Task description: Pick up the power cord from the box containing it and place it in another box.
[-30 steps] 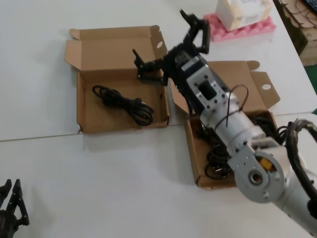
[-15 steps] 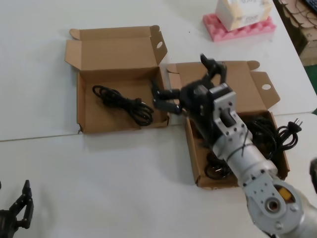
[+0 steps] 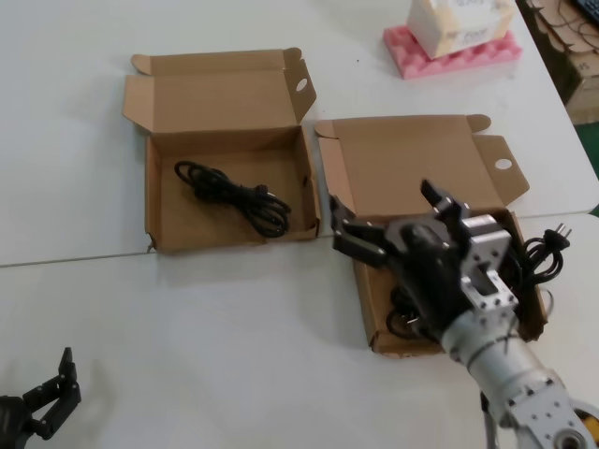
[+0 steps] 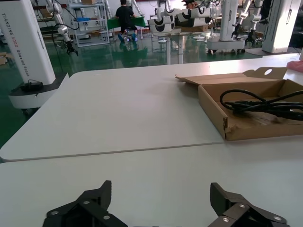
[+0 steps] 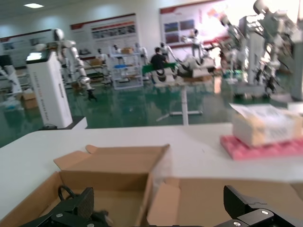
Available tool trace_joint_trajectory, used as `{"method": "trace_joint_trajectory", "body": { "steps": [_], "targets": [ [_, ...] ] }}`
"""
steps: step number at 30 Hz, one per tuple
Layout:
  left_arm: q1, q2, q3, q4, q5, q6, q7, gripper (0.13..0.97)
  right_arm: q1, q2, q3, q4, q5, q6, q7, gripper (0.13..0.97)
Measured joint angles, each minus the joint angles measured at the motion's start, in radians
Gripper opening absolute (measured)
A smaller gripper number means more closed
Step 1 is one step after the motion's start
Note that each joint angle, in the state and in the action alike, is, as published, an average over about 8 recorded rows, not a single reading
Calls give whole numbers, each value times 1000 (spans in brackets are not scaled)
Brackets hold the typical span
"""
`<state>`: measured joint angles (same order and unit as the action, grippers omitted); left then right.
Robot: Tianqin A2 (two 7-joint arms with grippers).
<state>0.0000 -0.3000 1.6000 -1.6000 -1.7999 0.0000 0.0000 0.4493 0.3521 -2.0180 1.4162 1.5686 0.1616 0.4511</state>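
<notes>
From the head camera, the right gripper (image 3: 393, 224) hangs empty with jaws spread over the source box (image 3: 374, 318), poised for a fresh grab at the tangled power cords (image 3: 524, 257) inside; left of that box, the destination box (image 3: 154, 201) holds one cord (image 3: 234, 195). The left wrist view shows the left gripper (image 4: 158, 208) spread wide and idle above the table (image 4: 118, 118). The right wrist view shows both box lids beyond its parted fingers (image 5: 71, 210).

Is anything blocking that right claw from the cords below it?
Nothing visible does. The right gripper hangs open over the source box, lid folded back, its power cords uncovered. The left gripper idles far off.
</notes>
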Motion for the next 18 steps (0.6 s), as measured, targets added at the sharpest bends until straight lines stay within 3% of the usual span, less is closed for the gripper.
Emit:
{"method": "trace_joint_trajectory", "body": {
  "steps": [10,18],
  "targets": [
    [0,0,0,0,0,0,0,840,-165,-19,154,68,85,-59,0,966],
    [0,0,0,0,0,0,0,924,-298,-35,277,122,154,-107,0,966]
  ]
}}
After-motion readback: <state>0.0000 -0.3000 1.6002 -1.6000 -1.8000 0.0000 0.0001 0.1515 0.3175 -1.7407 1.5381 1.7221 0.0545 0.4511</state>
